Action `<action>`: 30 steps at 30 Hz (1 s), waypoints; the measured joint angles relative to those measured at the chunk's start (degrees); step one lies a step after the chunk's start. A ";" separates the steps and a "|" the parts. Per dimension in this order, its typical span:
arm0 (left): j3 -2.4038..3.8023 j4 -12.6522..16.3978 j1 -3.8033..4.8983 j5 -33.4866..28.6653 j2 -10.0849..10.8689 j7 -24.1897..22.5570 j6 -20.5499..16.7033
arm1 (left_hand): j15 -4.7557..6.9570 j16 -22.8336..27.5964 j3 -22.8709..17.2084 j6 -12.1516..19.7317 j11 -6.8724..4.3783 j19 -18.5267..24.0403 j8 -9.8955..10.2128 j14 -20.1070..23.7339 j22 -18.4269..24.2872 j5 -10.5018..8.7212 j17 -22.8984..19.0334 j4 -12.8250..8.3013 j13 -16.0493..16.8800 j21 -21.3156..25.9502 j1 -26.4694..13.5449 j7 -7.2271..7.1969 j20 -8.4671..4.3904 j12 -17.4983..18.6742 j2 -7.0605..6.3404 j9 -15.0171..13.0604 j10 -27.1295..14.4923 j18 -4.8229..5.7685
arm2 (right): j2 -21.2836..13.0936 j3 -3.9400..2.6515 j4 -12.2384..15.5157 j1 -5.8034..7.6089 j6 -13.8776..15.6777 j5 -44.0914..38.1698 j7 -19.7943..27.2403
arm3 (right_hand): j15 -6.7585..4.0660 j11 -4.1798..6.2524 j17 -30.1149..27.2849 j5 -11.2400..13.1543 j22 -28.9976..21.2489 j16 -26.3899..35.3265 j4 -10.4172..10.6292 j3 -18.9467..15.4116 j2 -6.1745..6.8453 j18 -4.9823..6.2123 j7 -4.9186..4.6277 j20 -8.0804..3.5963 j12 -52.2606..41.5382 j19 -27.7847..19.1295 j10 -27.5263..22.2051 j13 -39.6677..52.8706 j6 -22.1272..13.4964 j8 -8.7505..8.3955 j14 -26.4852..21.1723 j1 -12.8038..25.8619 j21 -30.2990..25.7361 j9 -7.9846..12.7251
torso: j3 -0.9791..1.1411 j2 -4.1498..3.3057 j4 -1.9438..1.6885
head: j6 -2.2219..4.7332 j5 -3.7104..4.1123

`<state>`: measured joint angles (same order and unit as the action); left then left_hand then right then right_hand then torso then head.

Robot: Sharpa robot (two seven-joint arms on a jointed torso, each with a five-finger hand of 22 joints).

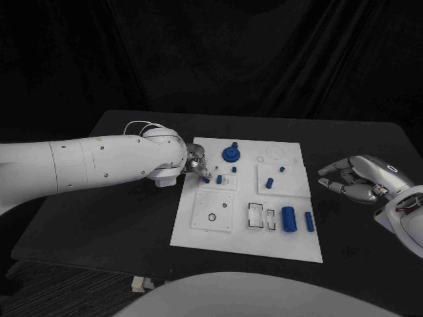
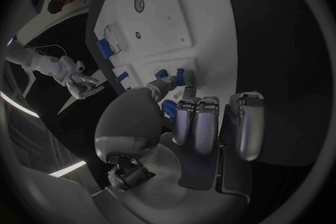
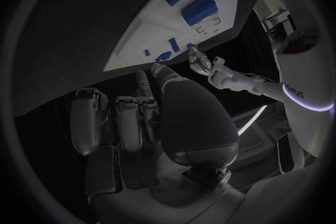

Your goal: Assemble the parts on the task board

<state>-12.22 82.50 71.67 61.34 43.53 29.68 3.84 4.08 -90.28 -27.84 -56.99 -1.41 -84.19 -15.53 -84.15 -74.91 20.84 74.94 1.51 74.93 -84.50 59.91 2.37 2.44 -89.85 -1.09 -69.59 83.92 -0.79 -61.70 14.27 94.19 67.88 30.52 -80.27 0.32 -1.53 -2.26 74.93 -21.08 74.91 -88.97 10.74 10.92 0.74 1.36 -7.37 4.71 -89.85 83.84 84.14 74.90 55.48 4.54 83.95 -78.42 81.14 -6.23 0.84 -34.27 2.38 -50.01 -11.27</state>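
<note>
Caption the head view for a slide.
Left hand pinches a small blue part over the task board; right hand waits beside it.

Lab (black drape [image 1: 269, 53], black table [image 1: 116, 211])

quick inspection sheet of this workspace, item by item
surface: black table, bare around the board
job's things: white task board mid-table; round blue part near its far edge; two blue cylinders lying near its right edge; small blue pegs mid-board
clutter: nothing seen
hands: left hand at the board's left edge, pinching a small blue part; right hand off the board's right side, fingers curled, holding nothing
cables: thin white wires at the left wrist
surroundings: dark backdrop
</note>
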 measured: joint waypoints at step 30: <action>-0.02 -0.19 -0.05 0.09 0.04 0.84 0.62 | -0.21 0.00 17.02 -1.38 0.19 0.21 1.90 0.21 0.00 -14.76 -0.02 14.93 0.00 0.97 -10.69 0.07 0.21 0.00 2.73 0.58 0.19 0.00 | 0.07 0.00 -0.18 -0.03 0.00 0.00 -0.04 | 0.00 0.00 0.00 -0.58 0.00 0.00 0.01 0.31 0.00 0.00 0.00 0.00 0.25 0.00 0.00 0.00 0.00 0.00 0.00 0.00 0.00 0.05 | -0.01 -0.01 -0.02 | 0.00 0.00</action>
<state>-12.24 82.31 71.62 61.42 43.56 30.51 4.46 3.88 -90.28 -10.82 -58.37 -1.23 -83.98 -13.62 -83.94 -74.90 6.07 74.92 16.44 74.93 -83.53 49.22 2.45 2.65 -89.85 1.63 -69.01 84.11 -0.79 -61.63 14.27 94.01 67.85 30.53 -80.27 0.28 -1.53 -2.26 74.93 -21.66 74.91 -88.97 10.75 11.23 0.74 1.35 -7.37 4.71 -89.60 83.84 84.14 74.90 55.48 4.54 83.95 -78.41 81.14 -6.18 0.83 -34.27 2.36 -50.01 -11.27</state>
